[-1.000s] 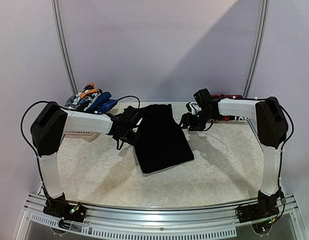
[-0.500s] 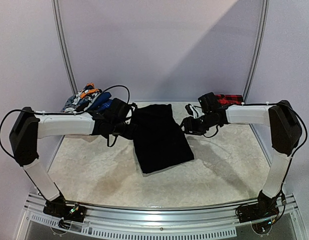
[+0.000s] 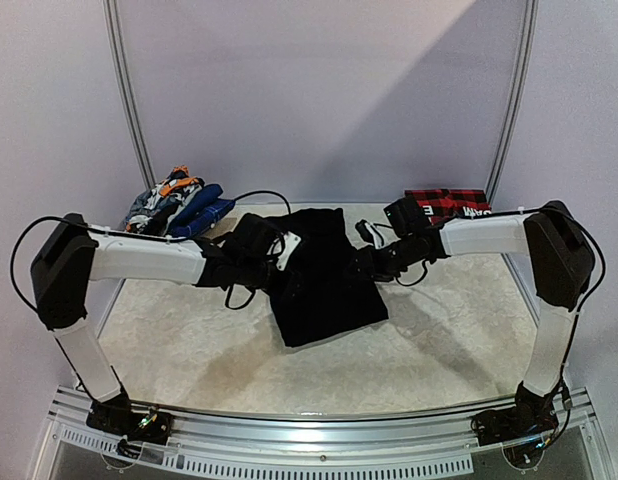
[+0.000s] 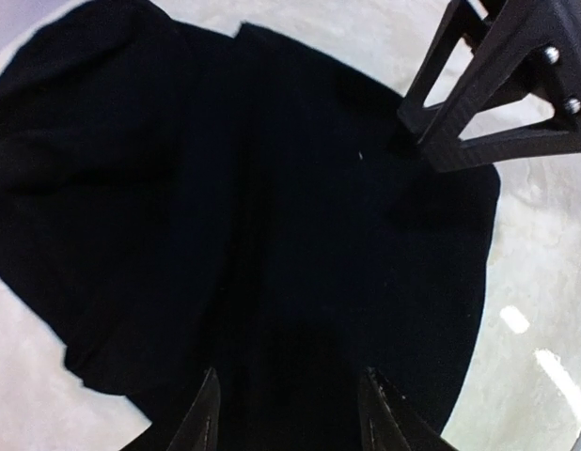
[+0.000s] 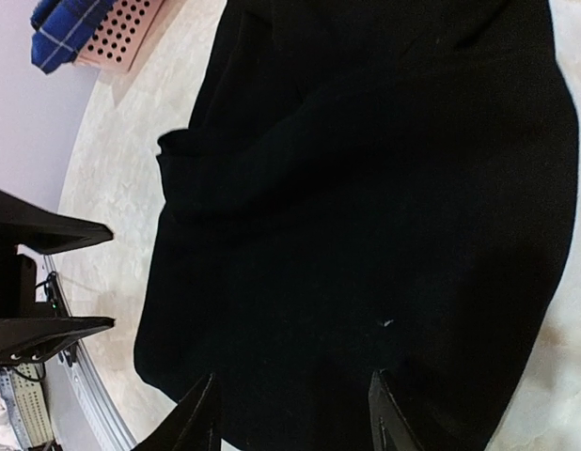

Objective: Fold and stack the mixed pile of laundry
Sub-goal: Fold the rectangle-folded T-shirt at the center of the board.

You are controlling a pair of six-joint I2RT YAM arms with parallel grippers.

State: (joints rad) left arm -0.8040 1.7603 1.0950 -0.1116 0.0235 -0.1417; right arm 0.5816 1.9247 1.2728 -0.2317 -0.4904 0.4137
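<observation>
Behind and left of the black trousers [image 3: 324, 290] sits the laundry pile [image 3: 174, 200]; the left gripper [image 4: 292, 418] hangs over their left edge, the right gripper [image 5: 292, 418] over their right, both jaws spread

Soft, even light; black trousers [image 3: 324, 275] show no detail.

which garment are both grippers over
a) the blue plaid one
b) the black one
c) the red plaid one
b: in both wrist views the black garment fills the frame under the parted fingers of the left gripper and the right gripper.
</observation>
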